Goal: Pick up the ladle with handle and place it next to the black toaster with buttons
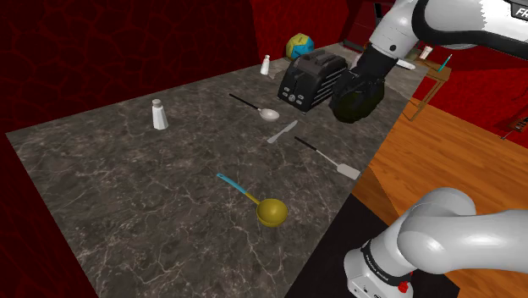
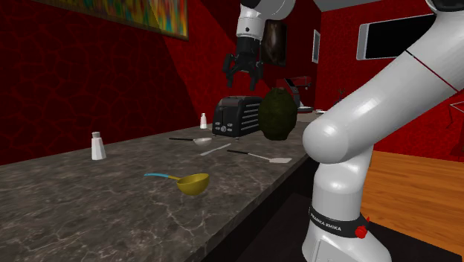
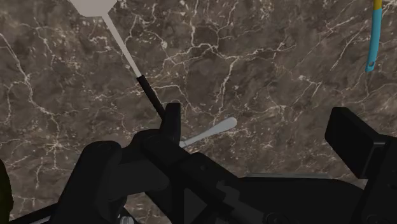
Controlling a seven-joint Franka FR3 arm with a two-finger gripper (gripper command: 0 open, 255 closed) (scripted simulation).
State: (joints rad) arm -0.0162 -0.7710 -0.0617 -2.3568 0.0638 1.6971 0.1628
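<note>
The ladle (image 1: 266,207) has a yellow bowl and a blue handle and lies on the dark marble counter (image 1: 127,195), near its front edge. The black toaster (image 1: 309,80) stands at the far end of the counter. My gripper (image 2: 244,74) hangs open and holds nothing, high above the counter in front of the toaster and far from the ladle (image 2: 189,182). In the wrist view the gripper (image 3: 259,121) looks down on the marble, and the ladle's blue handle (image 3: 375,32) is off to one side of its fingers.
A spatula (image 1: 330,158), a knife (image 1: 282,131) and a spoon (image 1: 258,108) lie between ladle and toaster. A dark green rounded object (image 2: 276,113) sits beside the toaster. There are two shakers (image 1: 158,114) (image 1: 265,64), a blue-yellow ball (image 1: 298,45), and the counter edge drops to a wooden floor (image 1: 440,152).
</note>
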